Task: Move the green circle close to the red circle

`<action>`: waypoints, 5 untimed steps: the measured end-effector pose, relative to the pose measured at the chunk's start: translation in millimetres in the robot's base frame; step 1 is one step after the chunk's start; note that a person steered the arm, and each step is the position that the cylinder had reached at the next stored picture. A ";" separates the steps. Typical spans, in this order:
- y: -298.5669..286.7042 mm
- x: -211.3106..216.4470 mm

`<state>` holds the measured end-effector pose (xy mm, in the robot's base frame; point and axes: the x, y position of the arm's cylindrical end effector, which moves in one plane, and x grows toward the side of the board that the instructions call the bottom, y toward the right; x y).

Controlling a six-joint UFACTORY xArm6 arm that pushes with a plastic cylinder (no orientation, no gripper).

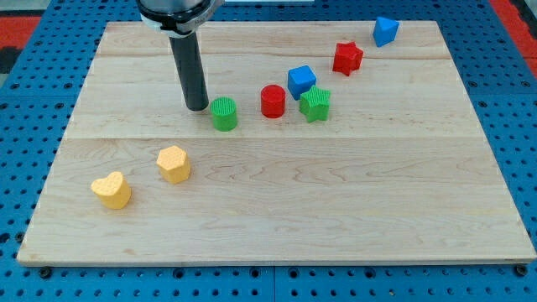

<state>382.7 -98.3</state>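
Note:
The green circle (224, 114) stands on the wooden board (277, 201), left of and slightly below the red circle (273, 101), with a gap of about one block width between them. My tip (198, 107) rests on the board just left of the green circle, nearly touching its upper left side. The dark rod rises from the tip toward the view's top.
A blue cube (302, 81) and a green star (315, 104) sit right beside the red circle. A red star (347, 58) and a blue block (385, 31) lie toward the top right. A yellow hexagon (173, 164) and a yellow heart (112, 190) lie at lower left.

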 end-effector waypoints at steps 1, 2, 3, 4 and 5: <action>60.3 -2.7; 29.7 -2.7; -3.7 33.7; 0.3 79.9; 98.5 93.1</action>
